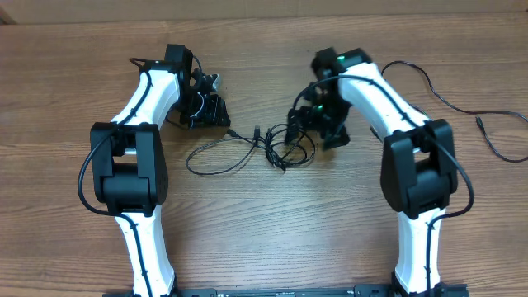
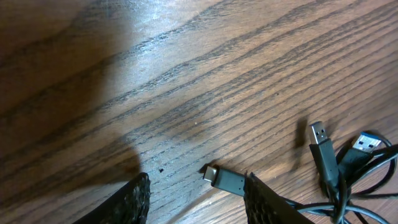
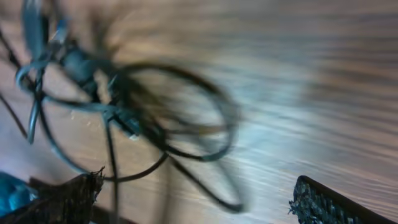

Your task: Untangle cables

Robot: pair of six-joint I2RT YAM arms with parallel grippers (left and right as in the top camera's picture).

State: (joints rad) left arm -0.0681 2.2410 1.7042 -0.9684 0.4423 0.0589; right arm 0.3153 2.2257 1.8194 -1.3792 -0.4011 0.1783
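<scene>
The cables point(image 1: 276, 147) are thin black cords knotted at the table's middle, with one loop point(image 1: 216, 158) trailing left. My left gripper point(image 1: 216, 111) sits just left of them. In the left wrist view it point(image 2: 196, 178) is open over bare wood. A small flat plug point(image 2: 224, 181) lies in the gap, close to the right finger point(image 2: 268, 205). Two larger metal plugs point(image 2: 320, 135) lie further right on bunched cord. My right gripper point(image 1: 309, 124) hovers at the knot's right edge. The blurred right wrist view shows it point(image 3: 199, 180) wide open, with cable loops point(image 3: 168, 118) lying ahead and between its fingers.
A separate black cable point(image 1: 450, 103) runs across the table's far right, with a small plug point(image 1: 480, 122) at one end. The wooden table point(image 1: 272, 239) has bare surface in front of the arms.
</scene>
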